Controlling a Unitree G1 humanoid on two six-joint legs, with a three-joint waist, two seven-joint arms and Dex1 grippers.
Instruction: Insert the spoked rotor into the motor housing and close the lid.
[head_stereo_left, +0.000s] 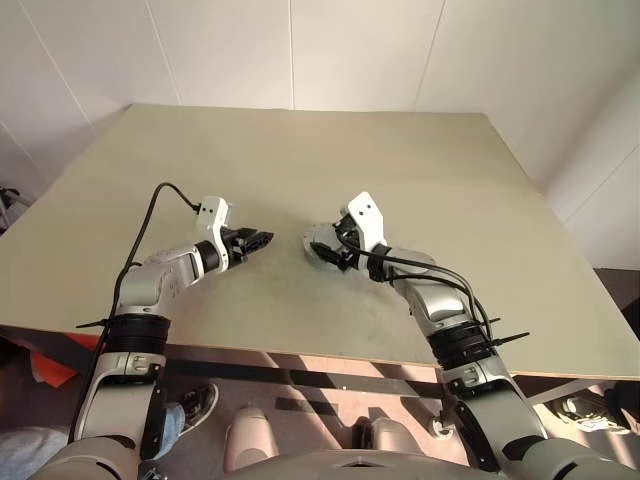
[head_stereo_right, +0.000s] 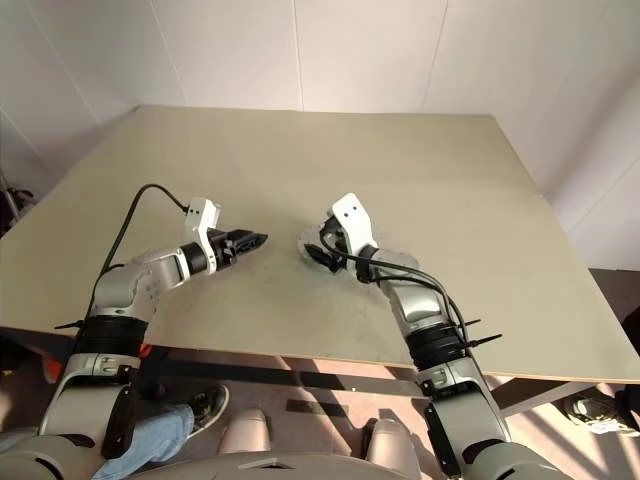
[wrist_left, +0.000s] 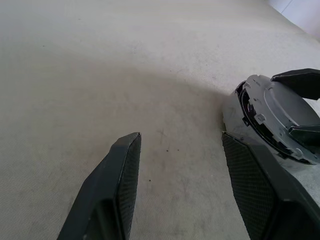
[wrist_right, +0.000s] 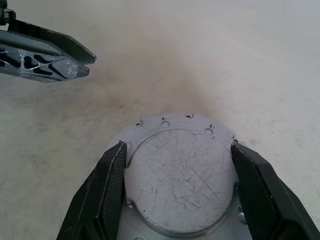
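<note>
My right gripper (wrist_right: 177, 145) is shut on the lid of the motor housing (wrist_right: 182, 175), a round silver metal part. Its flat scratched face, ringed with small holes, points at the right wrist camera. From the head, the housing (head_stereo_left: 322, 243) sits flat on the middle of the table. My left gripper (head_stereo_left: 262, 240) hovers a short way to its left, open and empty, pointing at it. In the left wrist view the housing (wrist_left: 280, 110) lies just past the left gripper (wrist_left: 180, 136), apart from it. The spoked rotor is out of view.
The beige table (head_stereo_left: 400, 150) stretches far back to white walls. Its front edge runs just below my forearms. A person's shoe and trouser leg (head_stereo_left: 195, 405) show under the table at the lower left.
</note>
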